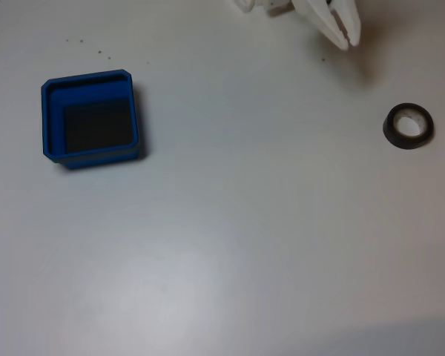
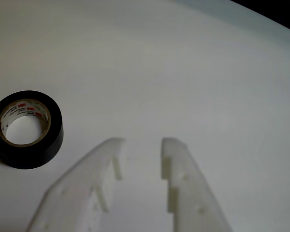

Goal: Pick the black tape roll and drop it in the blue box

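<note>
The black tape roll (image 1: 409, 126) lies flat on the white table at the right of the fixed view, its pale core facing up. In the wrist view the roll (image 2: 26, 129) sits at the left edge, to the left of and slightly beyond my fingertips. My white gripper (image 1: 346, 33) hangs at the top of the fixed view, up and to the left of the roll and apart from it. In the wrist view the gripper (image 2: 142, 145) is open, with bare table between its fingers. The blue box (image 1: 51, 119) stands far off at the left, its dark floor bare.
The white table (image 1: 245, 237) stretches wide between the roll and the box. A few small dark specks (image 1: 89, 46) dot the surface above the box. The table's curved far edge (image 2: 261, 17) shows at the top right of the wrist view.
</note>
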You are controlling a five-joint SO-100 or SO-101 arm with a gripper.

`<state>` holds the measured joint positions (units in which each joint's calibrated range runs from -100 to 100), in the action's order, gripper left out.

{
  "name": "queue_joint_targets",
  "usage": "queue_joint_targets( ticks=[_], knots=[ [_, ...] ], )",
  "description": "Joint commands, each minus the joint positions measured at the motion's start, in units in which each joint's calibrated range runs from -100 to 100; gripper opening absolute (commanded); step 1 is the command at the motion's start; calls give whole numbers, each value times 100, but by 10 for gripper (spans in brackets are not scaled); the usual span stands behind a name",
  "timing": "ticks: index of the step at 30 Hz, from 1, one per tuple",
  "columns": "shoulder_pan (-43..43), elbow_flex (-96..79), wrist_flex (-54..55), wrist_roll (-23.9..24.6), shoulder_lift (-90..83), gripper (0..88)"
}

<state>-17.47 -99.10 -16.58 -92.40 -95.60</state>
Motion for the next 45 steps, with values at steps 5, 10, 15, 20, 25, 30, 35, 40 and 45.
queue_joint_targets(
  ticks=[5, 10, 15, 20, 25, 30, 35, 40, 45],
  knots=[
    [-310, 0, 83, 29, 413, 12],
    [-339, 351, 83, 29, 1048, 12],
    [-339, 1204, 83, 29, 2051, 12],
    [-339, 2426, 83, 29, 3548, 12],
    [-339, 3378, 74, 29, 5003, 12],
    [-339, 3989, 74, 187, 6349, 12],
    [-339, 4439, 66, 406, 7244, 12],
    [-359, 4708, -107, 642, 7453, 12],
    [-642, 5274, -1180, 686, 7461, 12]
  ],
)
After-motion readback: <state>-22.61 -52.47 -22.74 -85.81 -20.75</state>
